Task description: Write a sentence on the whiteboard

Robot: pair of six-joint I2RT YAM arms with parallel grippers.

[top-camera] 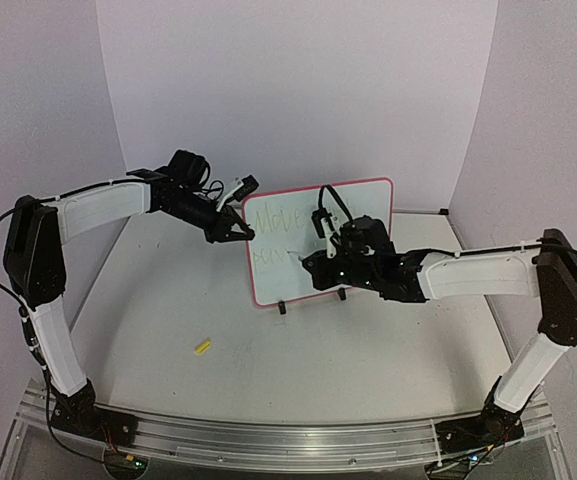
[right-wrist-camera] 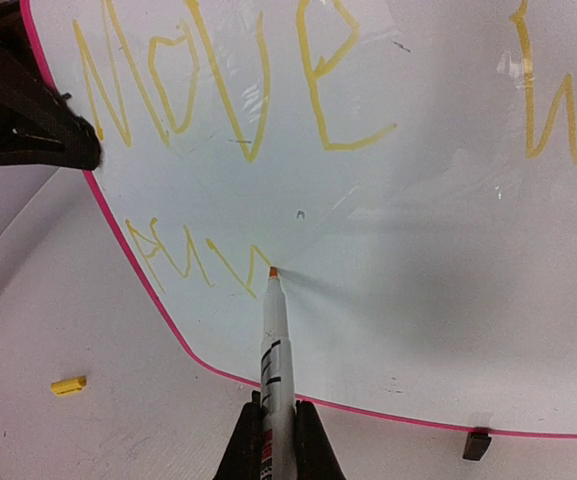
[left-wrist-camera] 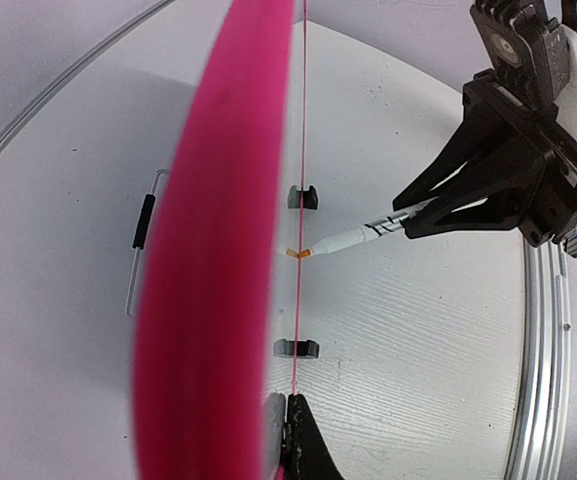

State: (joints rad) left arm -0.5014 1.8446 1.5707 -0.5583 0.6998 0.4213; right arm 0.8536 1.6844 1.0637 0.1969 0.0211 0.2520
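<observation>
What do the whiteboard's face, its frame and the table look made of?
Whiteboard face: glossy, smooth white, likely coated or laminated; it shows glare. Frame: pink-red, probably plastic, evenly coloured. Table: matte white, faint grain, perhaps painted wood.

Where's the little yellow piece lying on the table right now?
In the top view the yellow piece lies on the table, left of centre, in front of the lower left corner of the whiteboard, touching nothing.
</observation>
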